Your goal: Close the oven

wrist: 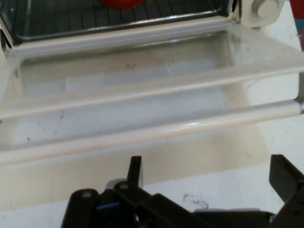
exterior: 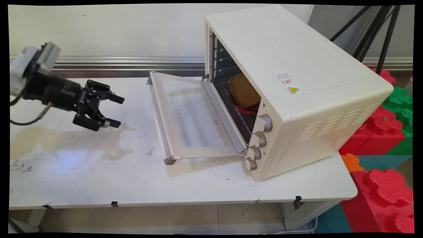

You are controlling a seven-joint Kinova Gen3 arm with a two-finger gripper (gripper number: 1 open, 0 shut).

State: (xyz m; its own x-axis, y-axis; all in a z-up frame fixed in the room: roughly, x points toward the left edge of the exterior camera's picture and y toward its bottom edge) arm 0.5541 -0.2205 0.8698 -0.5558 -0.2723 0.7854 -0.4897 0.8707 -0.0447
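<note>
My black gripper (exterior: 116, 111) hangs open above the white table (exterior: 99, 178) at the left, pointing right toward the toaster oven, with nothing between its fingers. The cream toaster oven (exterior: 290, 86) stands at the right with its glass door (exterior: 191, 115) folded down flat toward me. Inside, on the wire rack, a brown round bread (exterior: 244, 91) lies in a red dish (exterior: 246, 108). In the hand view the door (wrist: 142, 95) and its handle bar (wrist: 156, 130) stretch across just beyond my gripper (wrist: 209, 171), and the red dish (wrist: 121, 4) shows at the top edge.
The oven's knobs (exterior: 259, 140) line its front right side. A brownish shadow (exterior: 66, 138) marks the table under the gripper. Red and green foam blocks (exterior: 390, 132) are stacked past the table's right end. Black tripod legs (exterior: 373, 29) stand behind the oven.
</note>
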